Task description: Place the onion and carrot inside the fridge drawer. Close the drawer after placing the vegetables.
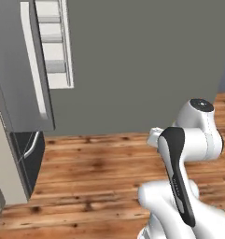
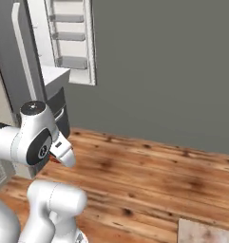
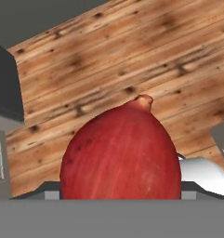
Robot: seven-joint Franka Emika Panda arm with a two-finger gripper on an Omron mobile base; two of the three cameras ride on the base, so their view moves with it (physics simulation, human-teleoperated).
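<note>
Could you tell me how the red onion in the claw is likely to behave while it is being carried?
The onion looks round and smooth-skinned, so it would probably roll if set down and might slip in a light grip. It looks firm rather than floppy, so it should keep its shape. It bulges wide between the claw's closed jaws, so the hold is probably near its widest part.

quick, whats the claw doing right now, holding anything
Claw: closed on the round red onion, which sits right between its fingers above the wooden plank floor.

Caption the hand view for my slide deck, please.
Red onion held between the fingers, carried above the wooden floor.
</note>
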